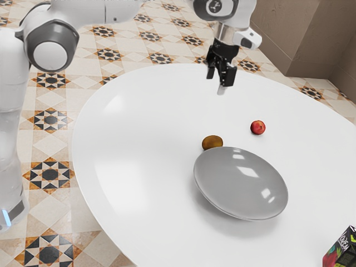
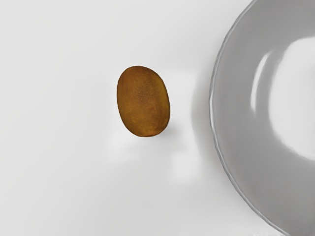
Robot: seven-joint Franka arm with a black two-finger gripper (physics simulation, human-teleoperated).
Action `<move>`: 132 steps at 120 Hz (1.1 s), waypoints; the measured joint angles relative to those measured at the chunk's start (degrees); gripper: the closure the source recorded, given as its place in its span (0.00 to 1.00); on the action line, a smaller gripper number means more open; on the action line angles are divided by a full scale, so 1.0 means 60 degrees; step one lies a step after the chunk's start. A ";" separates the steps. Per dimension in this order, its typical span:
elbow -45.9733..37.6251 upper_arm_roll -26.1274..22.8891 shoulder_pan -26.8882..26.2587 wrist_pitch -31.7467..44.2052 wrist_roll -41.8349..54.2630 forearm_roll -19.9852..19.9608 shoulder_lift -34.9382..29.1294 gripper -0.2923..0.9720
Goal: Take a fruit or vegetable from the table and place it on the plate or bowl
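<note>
Exterior view: the gripper (image 1: 221, 75) hangs high, fingers spread and empty. The kiwi (image 1: 212, 142) lies at the plate's (image 1: 239, 183) eleven o'clock, a little apart from its rim.

Wrist view: the kiwi (image 2: 143, 101) lies just beside the plate (image 2: 246, 147), so a descending finger may strike the rim or nudge the kiwi rolling.

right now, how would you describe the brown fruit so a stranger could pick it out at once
Find the big grey plate on the white table. Beside its rim, apart from it, lies the kiwi. It is dull brown and oval, unlike the round red fruit farther from the plate.
</note>
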 joint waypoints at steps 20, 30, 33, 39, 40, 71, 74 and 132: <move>0.0094 -0.0012 0.0010 -0.0085 0.0001 0.0012 0.0009 0.23; 0.0120 -0.0025 -0.0109 -0.0263 0.0007 0.0244 0.0000 0.23; 0.0103 -0.0021 -0.0109 -0.0339 0.0011 0.0291 0.0002 0.23; 0.0070 -0.0008 -0.0080 -0.0463 0.0016 0.0367 0.0000 0.23; 0.0066 -0.0007 -0.0074 -0.0481 0.0017 0.0378 0.0001 0.23; -0.1457 0.0041 -0.0047 -0.0334 0.0103 0.0194 -0.0649 0.23; -0.1594 0.0049 -0.0040 -0.0266 0.0113 0.0150 -0.0734 0.23; -0.2009 0.0012 -0.0058 0.0457 0.3331 0.1044 -0.0768 0.23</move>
